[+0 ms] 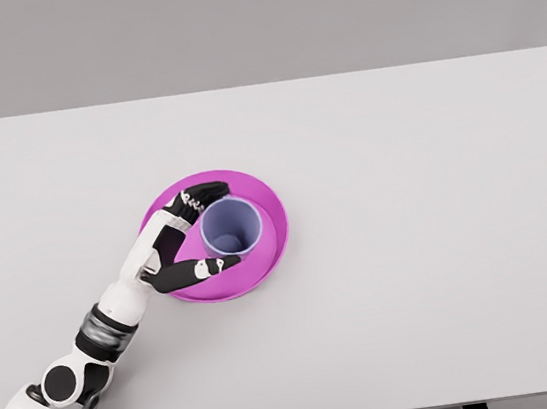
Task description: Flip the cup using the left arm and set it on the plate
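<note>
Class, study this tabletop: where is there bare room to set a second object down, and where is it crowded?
Bare: the table right of the magenta plate to its right edge, the strip behind the plate to the far edge, and the far left corner. Crowded: the plate, carrying the purple cup with the left robot hand around it.

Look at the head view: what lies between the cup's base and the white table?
The magenta plate lies there, under the lavender cup, which stands mouth up; the left hand curls around it. Head view shows this.
</note>
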Tool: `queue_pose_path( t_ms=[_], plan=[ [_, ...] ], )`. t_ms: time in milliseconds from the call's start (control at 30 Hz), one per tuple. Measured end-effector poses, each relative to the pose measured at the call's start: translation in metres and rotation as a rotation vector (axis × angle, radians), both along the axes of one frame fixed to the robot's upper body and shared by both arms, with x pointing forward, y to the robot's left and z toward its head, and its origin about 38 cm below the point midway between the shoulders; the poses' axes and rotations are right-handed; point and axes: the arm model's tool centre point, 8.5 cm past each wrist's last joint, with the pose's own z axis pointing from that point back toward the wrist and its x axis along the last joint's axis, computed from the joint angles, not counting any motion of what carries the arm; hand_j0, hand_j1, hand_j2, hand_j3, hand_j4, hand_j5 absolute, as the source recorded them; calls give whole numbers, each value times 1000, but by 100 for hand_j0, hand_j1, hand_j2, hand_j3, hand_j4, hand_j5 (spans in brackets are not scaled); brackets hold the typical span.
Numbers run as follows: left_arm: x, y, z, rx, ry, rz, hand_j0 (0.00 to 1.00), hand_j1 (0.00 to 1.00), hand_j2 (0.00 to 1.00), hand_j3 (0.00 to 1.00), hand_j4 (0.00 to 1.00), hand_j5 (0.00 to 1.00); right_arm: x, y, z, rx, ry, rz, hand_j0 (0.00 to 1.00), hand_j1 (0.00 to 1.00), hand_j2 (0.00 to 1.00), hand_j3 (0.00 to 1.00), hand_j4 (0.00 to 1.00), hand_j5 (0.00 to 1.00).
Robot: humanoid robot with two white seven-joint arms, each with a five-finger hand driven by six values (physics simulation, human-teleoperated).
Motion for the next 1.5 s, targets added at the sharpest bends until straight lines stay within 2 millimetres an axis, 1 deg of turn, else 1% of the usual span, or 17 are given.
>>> queue_pose_path(
  t_ms=[133,167,267,400,533,867,1033,1100,1200,1433,1500],
  plan=[
    [0,0,1,1,-2,-1,94,94,94,94,94,94,0,0,0,0,0,0,100,100,100,100,100,100],
    [0,0,1,1,-3,-2,97,97,97,97,97,97,0,0,0,0,0,0,100,100,100,100,100,100],
    [0,0,1,3,-6,-3,97,97,97,97,97,97,0,0,0,0,0,0,100,100,100,100,100,100],
    [0,1,3,6,-9,-3,100,100,100,100,100,100,0,0,0,0,0,0,100,100,100,100,100,100],
    [1,1,7,10,-22,-8,100,100,100,100,100,100,0,0,0,0,0,0,100,100,100,100,100,100],
    [-5,-5,20,-5,-59,-36,100,100,100,100,100,100,0,0,0,0,0,0,100,100,100,100,100,100],
    [-3,2,26,3,-74,-26,100,100,100,100,100,100,0,0,0,0,0,0,100,100,100,100,100,100],
    [-7,7,23,9,-65,-18,100,100,100,100,100,100,0,0,0,0,0,0,100,100,100,100,100,100],
    [-6,12,27,11,-75,-8,100,100,100,100,100,100,0,0,0,0,0,0,100,100,100,100,100,100],
    [-8,10,36,5,-101,-18,100,100,100,100,100,100,0,0,0,0,0,0,100,100,100,100,100,100],
    [-11,10,35,5,-97,-20,100,100,100,100,100,100,0,0,0,0,0,0,100,100,100,100,100,100]
  ],
)
